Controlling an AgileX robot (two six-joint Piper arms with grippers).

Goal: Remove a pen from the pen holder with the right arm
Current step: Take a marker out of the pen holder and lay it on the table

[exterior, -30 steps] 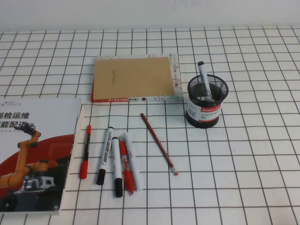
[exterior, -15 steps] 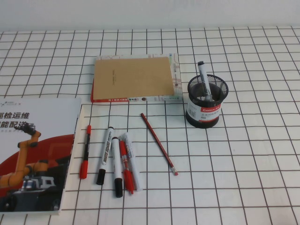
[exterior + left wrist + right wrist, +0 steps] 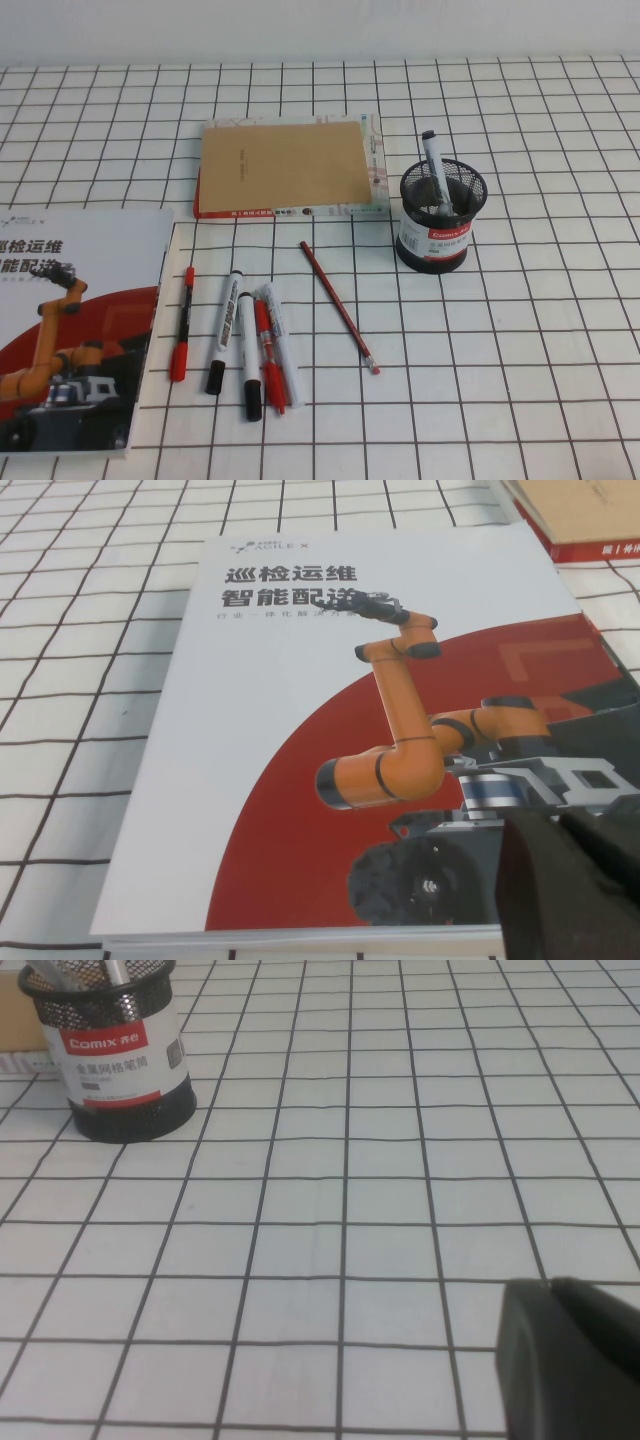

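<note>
Right hand [image 3: 556, 1305]: closed on nothing, low over the worktop [image 3: 400, 1210] at the near right, well apart from the pen holder [image 3: 118, 1055]. Left hand [image 3: 560, 845]: above the near corner of the booklet [image 3: 300, 730] at the left; cannot tell whether open or closed.

Farther out, right of centre: pen holder upright, one pen [image 3: 434, 165] leaning inside, top end above the rim.

Needs to open before descending; otherwise likely knocks the pen aside or tips the pen holder. Could also clip the rim, given the lean.

Only in the high view: the leaning pen whole, loose pens [image 3: 250, 345], pencil [image 3: 338, 305], the whole notebook [image 3: 285, 165]. Only in the wrist views: both hands.
</note>
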